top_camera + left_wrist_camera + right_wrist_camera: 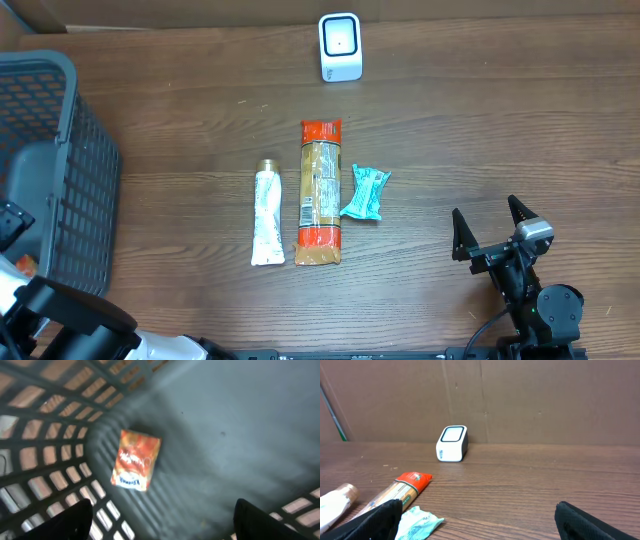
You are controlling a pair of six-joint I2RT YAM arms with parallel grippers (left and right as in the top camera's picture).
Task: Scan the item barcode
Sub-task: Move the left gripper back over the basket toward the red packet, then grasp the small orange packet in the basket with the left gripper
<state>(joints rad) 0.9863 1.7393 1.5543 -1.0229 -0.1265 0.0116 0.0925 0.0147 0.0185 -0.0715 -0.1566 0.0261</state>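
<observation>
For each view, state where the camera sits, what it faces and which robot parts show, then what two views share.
Overhead: above the table, looking down on the scanner, a red-ended packet and basket; right gripper and left arm show.
Left wrist: over the basket floor, facing an orange packet; its own fingers show.
Right wrist: low over the table, facing the scanner; its own fingers show.
Shared: scanner, in overhead and right wrist.

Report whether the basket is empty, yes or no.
No, an orange packet lies flat on the floor of the basket in the left wrist view.
</observation>
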